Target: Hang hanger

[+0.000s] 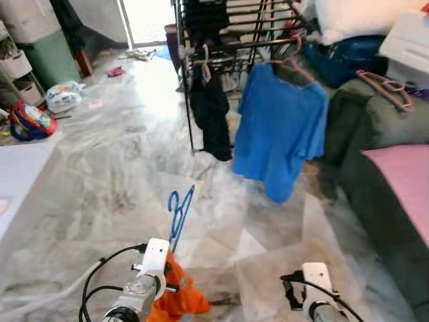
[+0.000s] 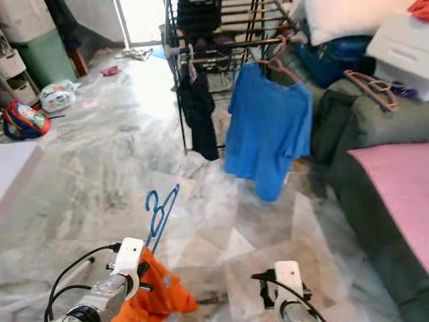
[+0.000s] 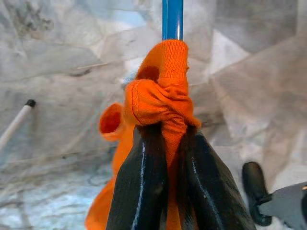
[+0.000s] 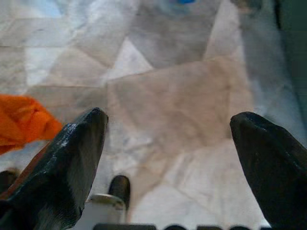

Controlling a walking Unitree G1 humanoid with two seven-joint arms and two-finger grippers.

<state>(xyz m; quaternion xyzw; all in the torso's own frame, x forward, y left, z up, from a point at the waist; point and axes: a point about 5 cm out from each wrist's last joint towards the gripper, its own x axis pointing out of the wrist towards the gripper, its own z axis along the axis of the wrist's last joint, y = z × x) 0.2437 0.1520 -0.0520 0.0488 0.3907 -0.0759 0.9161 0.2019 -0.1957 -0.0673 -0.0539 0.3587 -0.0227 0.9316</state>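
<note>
My left tool is clamped narrow on the blue hanger through a bunched orange garment draped over it, low in front of me above the marble floor. I judge the hanger light, stiff and rather slick, while the knit cloth is soft and gives the fingers some bite; holding at the wrapped bar looks sound, though the hook end rises free and may swing. The garment hangs to one side, so the load is probably uneven. My right tool is spread wide and holds nothing, beside the left one over the floor.

Farther ahead stands the drying rack, with a blue shirt on a pink hanger and a dark garment beside it. These crowd the near rail, so I would need a bare stretch of bar. A dark sofa with a pink cover flanks my right. Bags and bins sit well apart on the left.
</note>
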